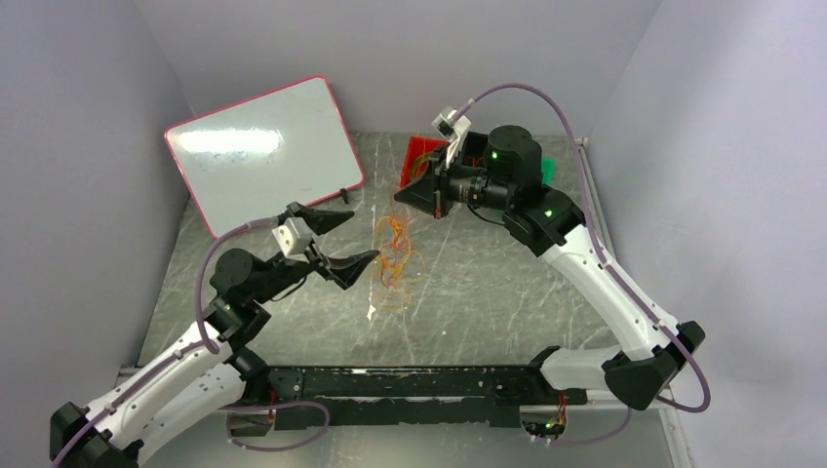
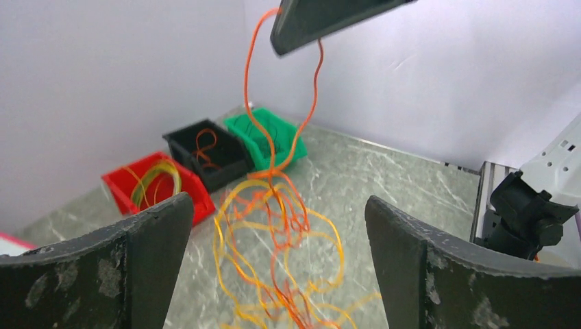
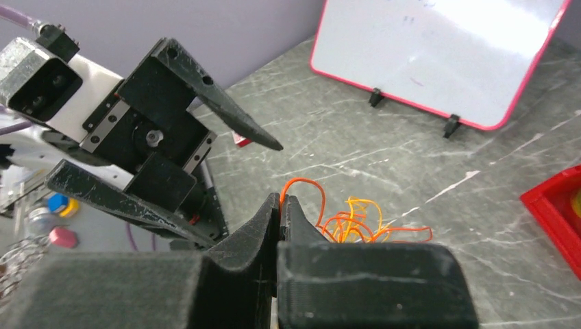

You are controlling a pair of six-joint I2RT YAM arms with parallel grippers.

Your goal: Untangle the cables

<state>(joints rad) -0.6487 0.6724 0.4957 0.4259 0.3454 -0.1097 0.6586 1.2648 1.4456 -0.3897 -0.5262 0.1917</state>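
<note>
The cables (image 1: 395,255) hang as a yellow and orange-red tangle over the grey table, mid-scene. My right gripper (image 1: 402,193) hangs above the tangle's far side. It is shut on one orange cable (image 3: 305,182), which loops out of the pinched tips (image 3: 281,200) and drops to the tangle (image 3: 353,219). My left gripper (image 1: 363,235) is wide open just left of the tangle and holds nothing. In the left wrist view the tangle (image 2: 274,226) sits ahead between its fingers (image 2: 157,233), and the lifted orange strand (image 2: 248,96) rises to the right gripper.
A pink-framed whiteboard (image 1: 263,156) stands propped at the back left. A red bin (image 2: 113,181) holding yellow loops, a black bin (image 2: 219,175) holding an orange loop and a green bin (image 2: 288,154) sit in a row at the back wall.
</note>
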